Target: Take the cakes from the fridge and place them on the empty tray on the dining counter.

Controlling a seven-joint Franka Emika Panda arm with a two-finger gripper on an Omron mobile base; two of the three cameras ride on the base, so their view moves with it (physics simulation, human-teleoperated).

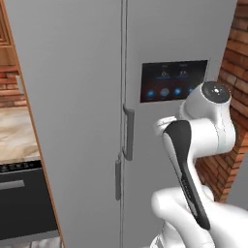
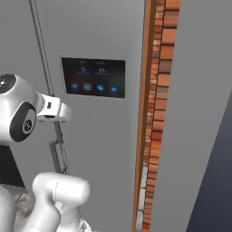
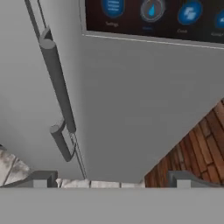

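Fridge (image 1: 72,97) shut, doors rigid, likely heavy. Best hold: right door's dark handle (image 3: 57,83). Gripper (image 3: 111,179) gaped wide, empty, short of handle.

Brick wall (image 1: 227,97) rt, black oven (image 1: 22,203) lt under marble worktop (image 1: 14,131).

The only writing is on the black dispenser panel (image 3: 153,17) of the fridge (image 1: 72,121). Small captions sit under round blue icons there, most too blurred to read.
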